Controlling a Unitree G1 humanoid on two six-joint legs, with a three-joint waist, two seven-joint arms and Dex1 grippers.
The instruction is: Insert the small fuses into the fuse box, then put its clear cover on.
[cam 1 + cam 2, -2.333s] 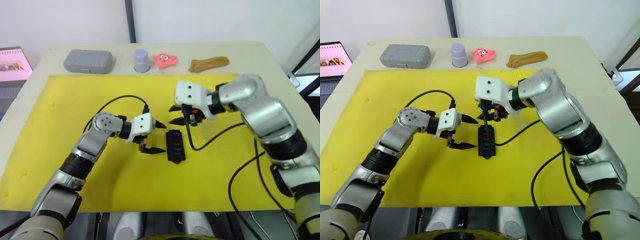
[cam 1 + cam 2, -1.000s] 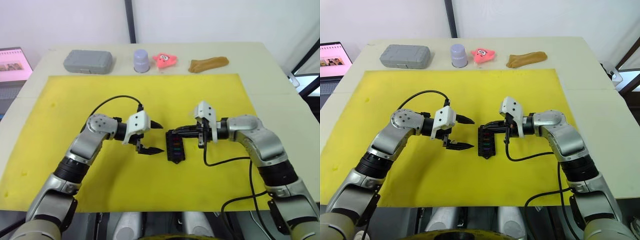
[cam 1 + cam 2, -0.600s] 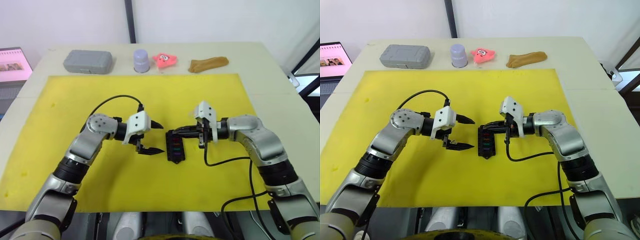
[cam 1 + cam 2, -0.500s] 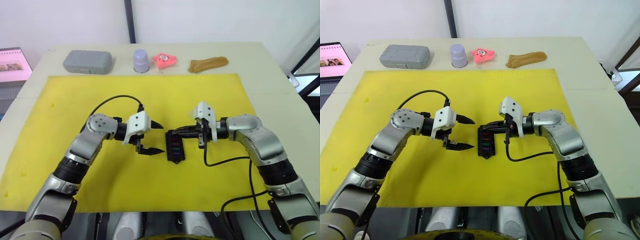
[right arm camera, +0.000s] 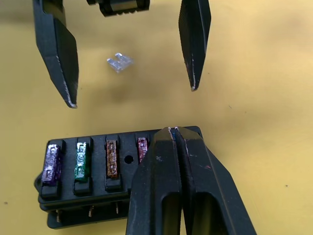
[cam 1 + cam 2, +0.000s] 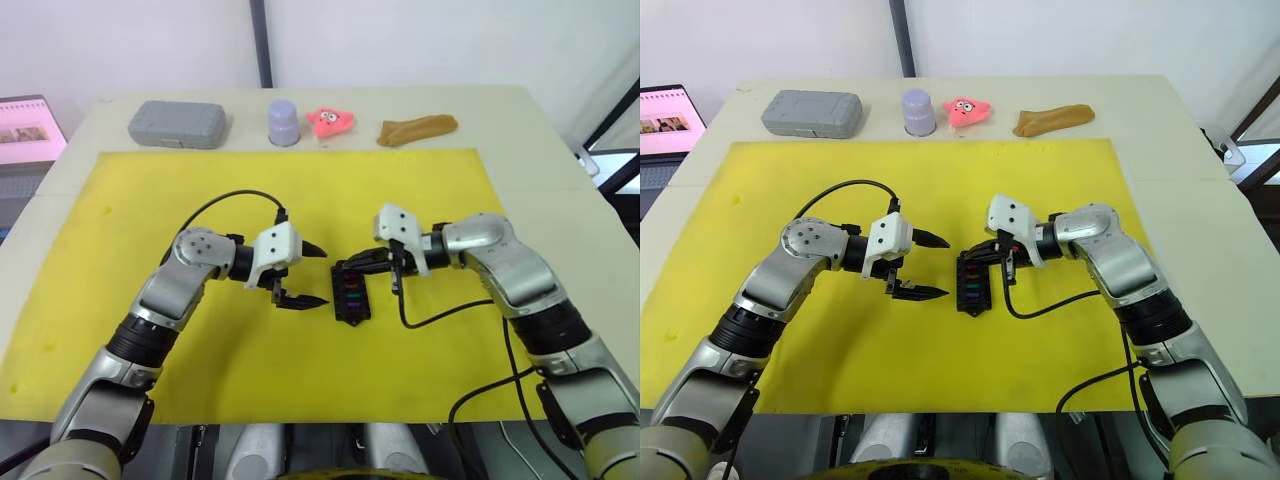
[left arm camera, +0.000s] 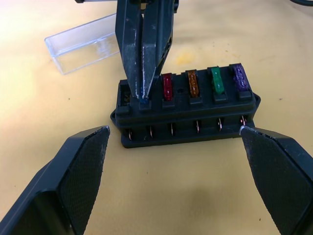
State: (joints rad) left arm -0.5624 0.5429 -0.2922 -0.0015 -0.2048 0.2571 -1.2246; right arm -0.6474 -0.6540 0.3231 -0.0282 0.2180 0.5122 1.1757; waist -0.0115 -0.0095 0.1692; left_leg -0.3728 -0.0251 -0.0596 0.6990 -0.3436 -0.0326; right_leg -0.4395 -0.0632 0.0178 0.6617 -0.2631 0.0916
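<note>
The black fuse box (image 6: 350,292) lies mid-mat. Purple, green, amber and red small fuses (image 7: 190,83) stand in one row of it. My right gripper (image 6: 372,262) is shut, its tips pressed onto the slot beside the red fuse (image 5: 142,146), with a trace of teal between the tips (image 7: 143,93). My left gripper (image 6: 325,276) hangs open just left of the box, holding nothing. A pale grey fuse (image 5: 120,62) lies loose on the mat close beside the box. The clear cover (image 7: 85,46) rests on the mat on the box's other side.
The yellow mat (image 6: 150,200) covers the table's middle. Along the far edge stand a grey case (image 6: 176,123), a lavender cup (image 6: 283,121), a pink toy (image 6: 330,120) and a brown lump (image 6: 417,127). A laptop (image 6: 30,130) sits off the left side.
The right gripper came down from beyond the box onto its far end, then its wrist edged a little left. The left arm drew back a little to the left, then held still.
</note>
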